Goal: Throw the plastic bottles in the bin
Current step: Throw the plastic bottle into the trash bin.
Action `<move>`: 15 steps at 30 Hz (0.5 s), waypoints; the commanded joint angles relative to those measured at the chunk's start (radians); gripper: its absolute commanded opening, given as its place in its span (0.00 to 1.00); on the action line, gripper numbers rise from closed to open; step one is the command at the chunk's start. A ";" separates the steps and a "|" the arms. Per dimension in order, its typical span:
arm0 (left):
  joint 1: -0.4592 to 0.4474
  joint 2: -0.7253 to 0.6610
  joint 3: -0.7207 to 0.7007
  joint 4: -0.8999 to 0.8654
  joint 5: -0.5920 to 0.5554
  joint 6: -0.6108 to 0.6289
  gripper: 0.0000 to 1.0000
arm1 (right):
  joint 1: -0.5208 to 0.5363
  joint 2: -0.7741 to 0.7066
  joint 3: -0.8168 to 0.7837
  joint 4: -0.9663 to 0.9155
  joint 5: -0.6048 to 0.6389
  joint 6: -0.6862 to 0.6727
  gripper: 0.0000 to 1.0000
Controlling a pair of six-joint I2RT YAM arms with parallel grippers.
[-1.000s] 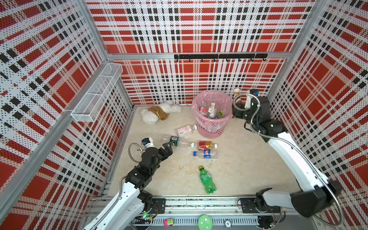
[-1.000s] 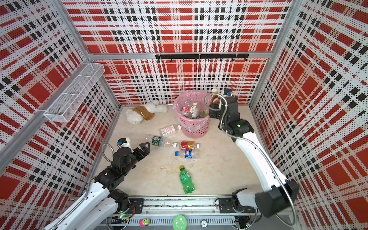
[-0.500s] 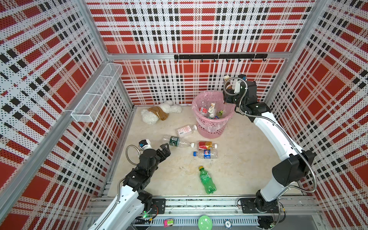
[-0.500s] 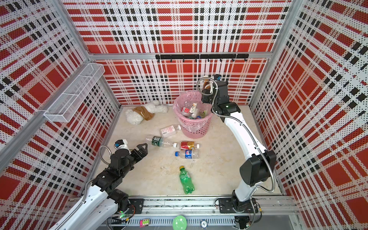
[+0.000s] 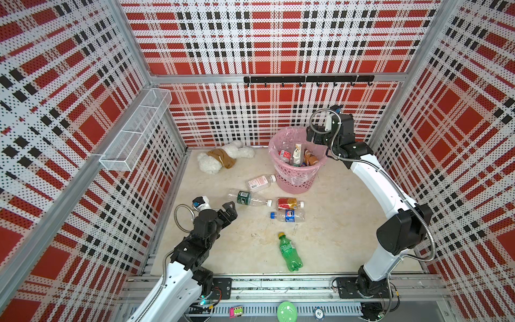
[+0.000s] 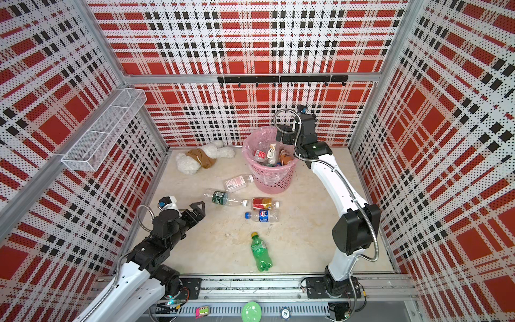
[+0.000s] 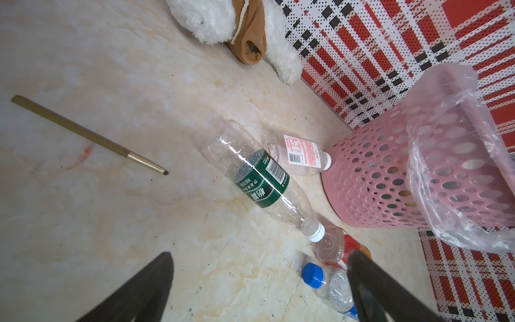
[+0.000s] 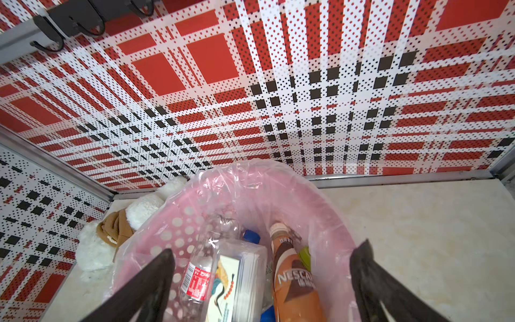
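Note:
The pink bin (image 5: 295, 178) (image 6: 274, 178) stands at the back, lined with a clear bag. Several plastic bottles lie inside it, among them a brown one (image 8: 295, 281). My right gripper (image 5: 312, 136) (image 8: 266, 248) hangs open just over the bin's rim, nothing between its fingers. Several bottles lie on the floor in front: a pink-labelled clear one (image 5: 260, 182), a green-labelled clear one (image 5: 249, 198) (image 7: 259, 178), a red-labelled one (image 5: 289, 203), a blue-labelled one (image 5: 288, 216) and a green one (image 5: 289, 252). My left gripper (image 5: 230, 211) (image 7: 260, 253) is open and empty, low, left of the green-labelled bottle.
A white plush toy with brown cloth (image 5: 223, 159) lies at the back left by the wall. A thin gold stick (image 7: 89, 133) lies on the floor. A wire-mesh shelf (image 5: 136, 131) hangs on the left wall and a black hook rail (image 5: 306, 79) on the back wall.
My right gripper carried a brown bottle from right of the bin to over its rim, then opened; the bottle now lies in the bin. The left arm barely shifted.

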 commanded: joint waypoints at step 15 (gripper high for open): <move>-0.044 0.067 0.002 0.013 0.040 -0.072 0.99 | -0.002 -0.802 -1.040 0.098 0.101 0.125 1.00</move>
